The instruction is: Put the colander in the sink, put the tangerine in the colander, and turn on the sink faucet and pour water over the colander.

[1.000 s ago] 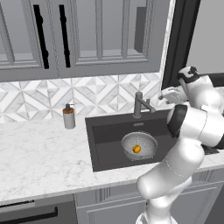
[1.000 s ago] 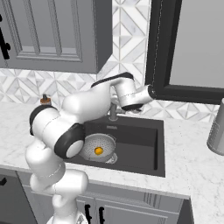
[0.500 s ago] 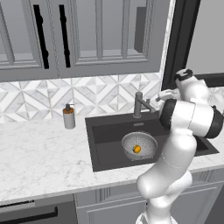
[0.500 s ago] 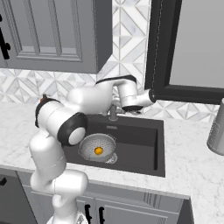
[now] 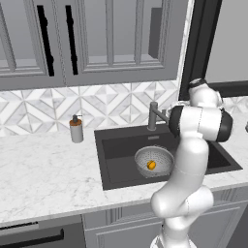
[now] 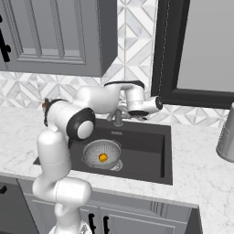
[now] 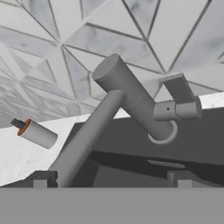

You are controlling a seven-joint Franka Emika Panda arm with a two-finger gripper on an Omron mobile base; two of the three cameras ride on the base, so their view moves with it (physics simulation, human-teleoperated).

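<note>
My pincer (image 7: 109, 178) sits up close to the sink faucet (image 7: 131, 103), both dark fingertips (image 7: 40, 179) spread wide apart at the bottom of the hand view, so it's released, nothing between them. The faucet's post, side lever and spout show right in front of me there, tilted because my hand is rolled. In the right base view my hand (image 6: 139, 109) hangs just beside the faucet (image 6: 118, 117), at the back edge of the sink (image 6: 151, 151); whether I touch the faucet I cannot tell.

The colander (image 5: 154, 161) sits on the sink floor (image 5: 116, 164), toward the left-middle of the basin, upright. The tangerine (image 5: 151, 165) lies inside it, near the centre. Same from the other side: colander (image 6: 101, 154), tangerine (image 6: 103, 157) in it.

Around: a soap dispenser (image 5: 76, 129) stands on the marble tabletop (image 5: 43, 174) left of the sink, well apart from the faucet (image 5: 152, 115); it also shows in the hand view (image 7: 36, 132). A silver container (image 6: 226, 137) stands on the tabletop at the far right. Grey cabinets (image 5: 87, 38) above, patterned tile backsplash (image 5: 43, 109) behind. My own white arm (image 5: 191, 160) blocks the right part of the basin in the left base view.
</note>
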